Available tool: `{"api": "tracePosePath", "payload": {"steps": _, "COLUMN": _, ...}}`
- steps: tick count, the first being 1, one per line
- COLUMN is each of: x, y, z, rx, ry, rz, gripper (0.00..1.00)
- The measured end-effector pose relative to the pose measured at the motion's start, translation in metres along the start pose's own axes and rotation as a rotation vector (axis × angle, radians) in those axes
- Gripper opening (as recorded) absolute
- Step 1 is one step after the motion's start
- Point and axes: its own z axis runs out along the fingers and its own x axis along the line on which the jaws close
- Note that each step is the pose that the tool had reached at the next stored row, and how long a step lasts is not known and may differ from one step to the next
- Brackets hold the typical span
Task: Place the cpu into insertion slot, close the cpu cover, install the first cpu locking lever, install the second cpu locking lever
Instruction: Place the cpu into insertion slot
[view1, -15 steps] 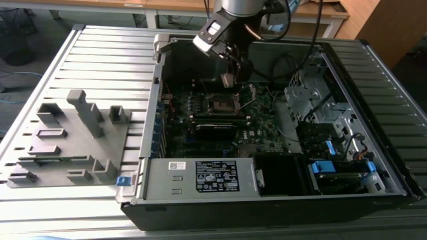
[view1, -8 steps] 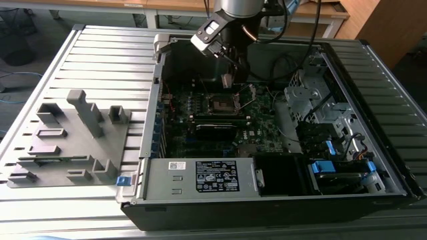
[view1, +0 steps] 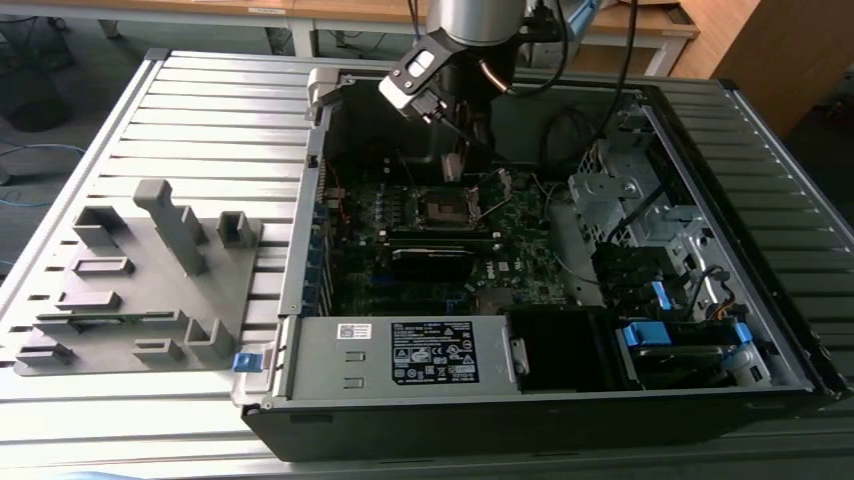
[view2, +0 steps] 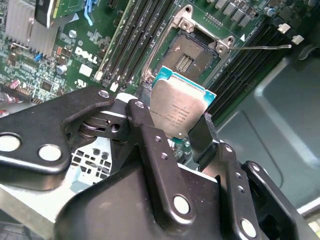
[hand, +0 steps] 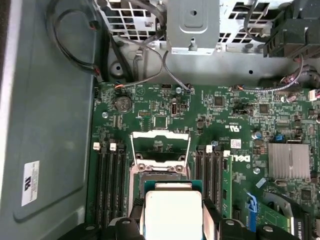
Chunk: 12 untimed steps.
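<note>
The gripper (view2: 172, 119), jaws closed on two opposite edges of the cpu (view2: 176, 106), holds it above and apart from the open socket (view2: 188, 58) on the motherboard (hand: 235, 120), cpu cover (hand: 160, 135) raised.

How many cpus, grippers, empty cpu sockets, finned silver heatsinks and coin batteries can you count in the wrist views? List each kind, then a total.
cpu: 1
gripper: 1
empty cpu socket: 1
finned silver heatsink: 1
coin battery: 1
Total: 5
</note>
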Motion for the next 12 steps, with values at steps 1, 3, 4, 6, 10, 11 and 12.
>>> {"api": "tracePosePath", "payload": {"steps": 1, "x": 0.0000, "y": -0.0003, "z": 0.0018, "rx": 0.0001, "ry": -0.0004, "rz": 0.005, "gripper": 0.54}}
{"api": "tracePosePath", "payload": {"steps": 3, "x": -0.0001, "y": -0.0010, "z": 0.0055, "rx": 0.0001, "ry": -0.0013, "rz": 0.015, "gripper": 0.54}}
{"api": "tracePosePath", "payload": {"steps": 4, "x": -0.0001, "y": -0.0012, "z": 0.0067, "rx": 0.0001, "ry": -0.0016, "rz": 0.019, "gripper": 0.54}}
{"api": "tracePosePath", "payload": {"steps": 6, "x": -0.0001, "y": -0.0012, "z": 0.0071, "rx": 0.0001, "ry": -0.0020, "rz": 0.021, "gripper": 0.54}}
{"api": "tracePosePath", "payload": {"steps": 10, "x": -0.0001, "y": -0.0013, "z": 0.0073, "rx": 0.0001, "ry": -0.0019, "rz": 0.021, "gripper": 0.54}}
{"api": "tracePosePath", "payload": {"steps": 11, "x": -0.0001, "y": -0.0013, "z": 0.0074, "rx": 0.0001, "ry": -0.0019, "rz": 0.021, "gripper": 0.54}}
{"api": "tracePosePath", "payload": {"steps": 12, "x": 0.0000, "y": -0.0013, "z": 0.0078, "rx": -0.0001, "ry": -0.0015, "rz": 0.021, "gripper": 0.54}}
